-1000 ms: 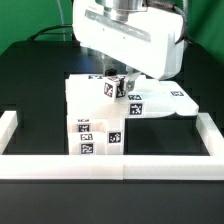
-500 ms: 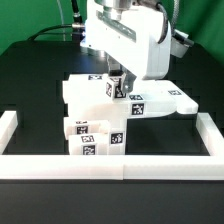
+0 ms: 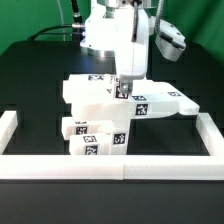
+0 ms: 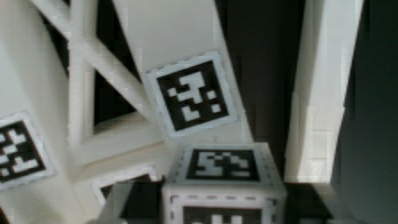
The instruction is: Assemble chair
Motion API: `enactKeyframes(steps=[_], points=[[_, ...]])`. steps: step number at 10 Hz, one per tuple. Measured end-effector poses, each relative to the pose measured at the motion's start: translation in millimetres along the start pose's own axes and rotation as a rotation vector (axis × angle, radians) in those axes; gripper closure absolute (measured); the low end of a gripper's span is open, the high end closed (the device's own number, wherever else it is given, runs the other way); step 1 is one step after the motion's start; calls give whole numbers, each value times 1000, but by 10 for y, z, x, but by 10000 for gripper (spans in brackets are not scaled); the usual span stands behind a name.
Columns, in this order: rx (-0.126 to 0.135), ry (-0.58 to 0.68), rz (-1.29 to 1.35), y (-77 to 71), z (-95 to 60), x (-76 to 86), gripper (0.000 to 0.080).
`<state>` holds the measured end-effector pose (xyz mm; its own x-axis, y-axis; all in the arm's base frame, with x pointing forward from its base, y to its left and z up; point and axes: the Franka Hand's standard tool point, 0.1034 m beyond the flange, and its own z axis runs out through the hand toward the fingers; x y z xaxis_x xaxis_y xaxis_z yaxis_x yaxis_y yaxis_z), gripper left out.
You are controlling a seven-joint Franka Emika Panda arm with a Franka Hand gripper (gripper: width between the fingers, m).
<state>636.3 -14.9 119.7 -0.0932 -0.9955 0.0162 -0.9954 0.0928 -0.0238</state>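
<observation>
The chair lies partly put together near the table's front middle. A flat white slab lies at the exterior view's left, and a tagged slab reaches to its right. Tagged blocky parts stand in front of them. My gripper hangs straight down over the chair's middle, shut on a small tagged white block. In the wrist view the block sits between my dark fingers. Past it lies the backrest with slanted bars and a tag.
A low white border wall runs along the table's front, with side walls at the exterior view's left and right. The black table spreads around the parts. Cables hang behind the arm.
The wrist has turned about its vertical axis, so the arm's wide white body now shows narrower. The held block has shifted slightly to the exterior view's right.
</observation>
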Motion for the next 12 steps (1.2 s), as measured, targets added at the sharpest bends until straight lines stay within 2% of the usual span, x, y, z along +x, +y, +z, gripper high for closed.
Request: enactKeyframes(steps=[2,4,5,6,7,8,9,12], points=[[0,0,109,1,0,-14,515],[-1,0,102,3,4,-16,515],[-4,2,66,8,12,-14,421],[-14,2,32,24,31,-17,282],[-21,2,15,26,42,-23,192],[-22,3,-66,28,47,-20,192],[-23,2,-154,31,52,-19,157],[-25,-1,-384,34,55,-18,150]])
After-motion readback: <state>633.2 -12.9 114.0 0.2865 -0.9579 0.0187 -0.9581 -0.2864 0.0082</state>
